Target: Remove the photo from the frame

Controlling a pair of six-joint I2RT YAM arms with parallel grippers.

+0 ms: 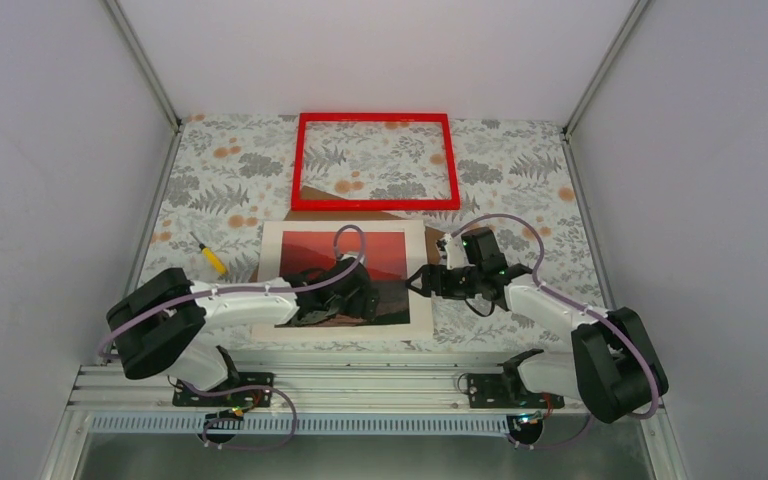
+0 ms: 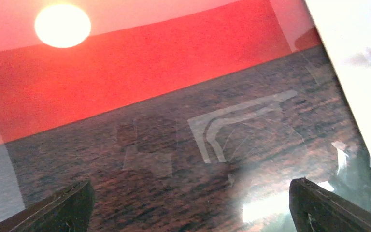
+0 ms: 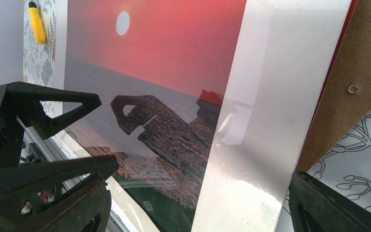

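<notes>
Large rectangular sunset photo print (image 1: pixel 310 250), bordered by a plain white mat sheet (image 1: pixel 417 250), lies face up near my bases. The thin bright-red rectangular frame (image 1: pixel 372 118) lies beyond it, apart, with the floral tablecloth (image 1: pixel 520 170) showing through. My left gripper (image 2: pixel 189 186) hangs over the print's dark water, jaws wide, and my right gripper (image 1: pixel 418 279) is at the mat's right edge, jaws well apart, holding nothing.

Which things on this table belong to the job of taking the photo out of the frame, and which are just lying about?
For the job: photo, frame, brown board, white mat.
Lying about: yellow-handled tool.
</notes>
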